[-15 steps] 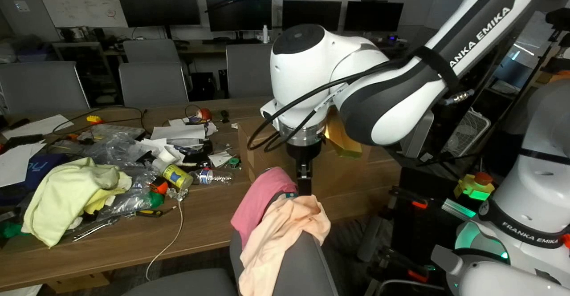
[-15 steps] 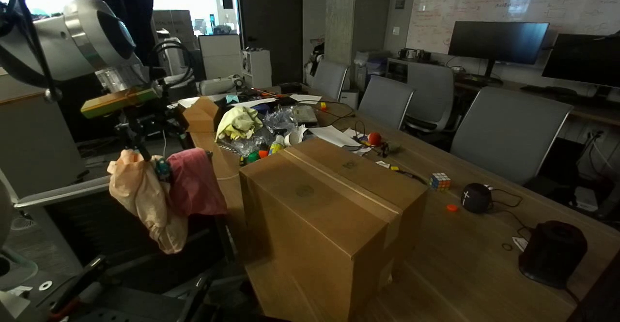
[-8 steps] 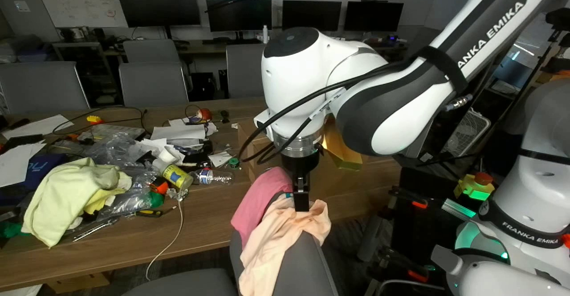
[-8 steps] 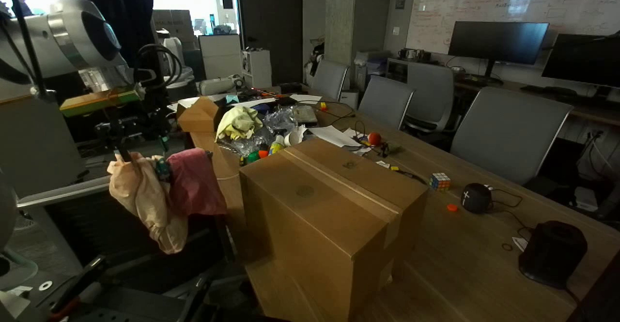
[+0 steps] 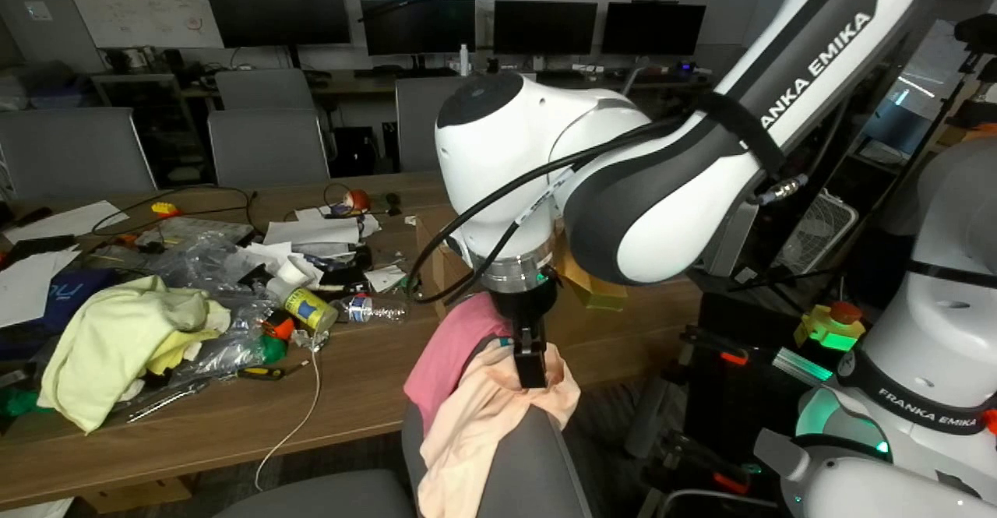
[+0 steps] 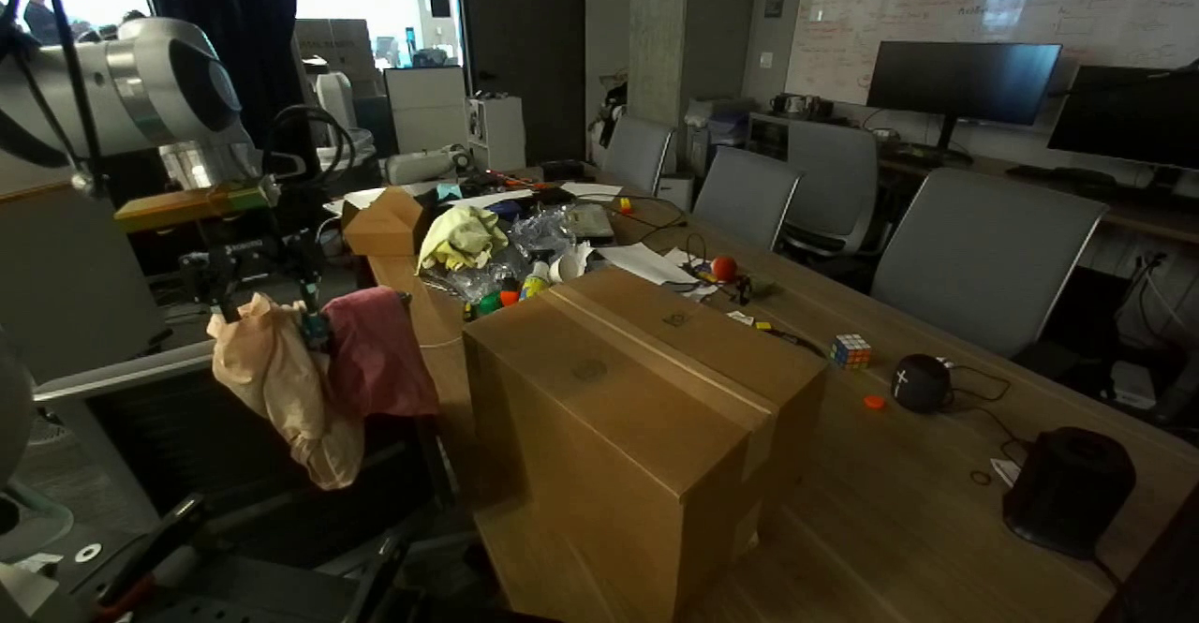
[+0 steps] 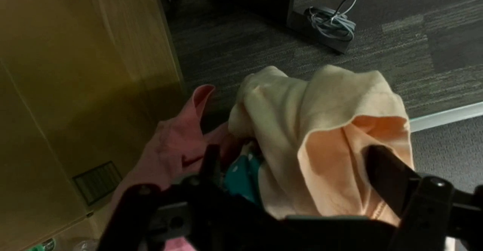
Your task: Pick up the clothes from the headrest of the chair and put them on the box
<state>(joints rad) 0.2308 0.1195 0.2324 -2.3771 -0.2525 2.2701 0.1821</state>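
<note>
gripper [image 7: 292, 158] spread wide over peach cloth [image 5: 483, 417] draped on chair back [image 5: 533, 463], presumably placed so closing pinches it.

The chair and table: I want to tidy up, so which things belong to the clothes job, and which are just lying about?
Belongs to the job:
peach garment
pink garment
teal dotted piece, probably clothing
chair
large cardboard box, likely the target
gripper

Just lying about:
yellow-green cloth
clear plastic bottle
puzzle cube
orange disc
white papers
</note>
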